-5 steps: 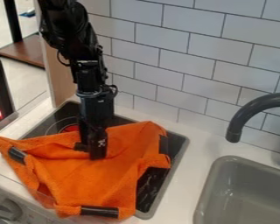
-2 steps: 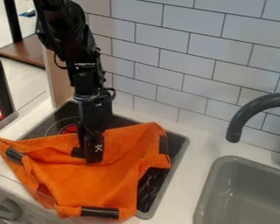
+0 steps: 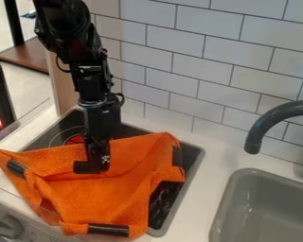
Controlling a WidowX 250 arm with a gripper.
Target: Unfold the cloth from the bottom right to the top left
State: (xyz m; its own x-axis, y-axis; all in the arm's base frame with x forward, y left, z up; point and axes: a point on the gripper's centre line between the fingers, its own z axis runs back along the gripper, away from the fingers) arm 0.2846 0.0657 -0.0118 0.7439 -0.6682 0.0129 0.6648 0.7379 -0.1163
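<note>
– Black gripper (image 3: 94,168) pointing down at the middle of the orange cloth (image 3: 94,198), seemingly touching. Open how far?

– Cannot tell. Cannot tell either whether holding a fold or only pressing against one.

– And around that?

– Rumpled across the stove top (image 3: 165,205), spilling past the left and front edges. Bare near the front right corner, beside the cloth's ragged side. Dark strips on the fabric: near the left tip (image 3: 16,168), at the front hem (image 3: 108,229), by the right edge (image 3: 177,156). Well apart, on the right: sink (image 3: 268,212).

– Which step, then?

– Probably mid-unfolding, judging by the creases. Next, make sure of a single layer, then lift slightly and draw toward the top left, without dragging the whole lot along.
</note>
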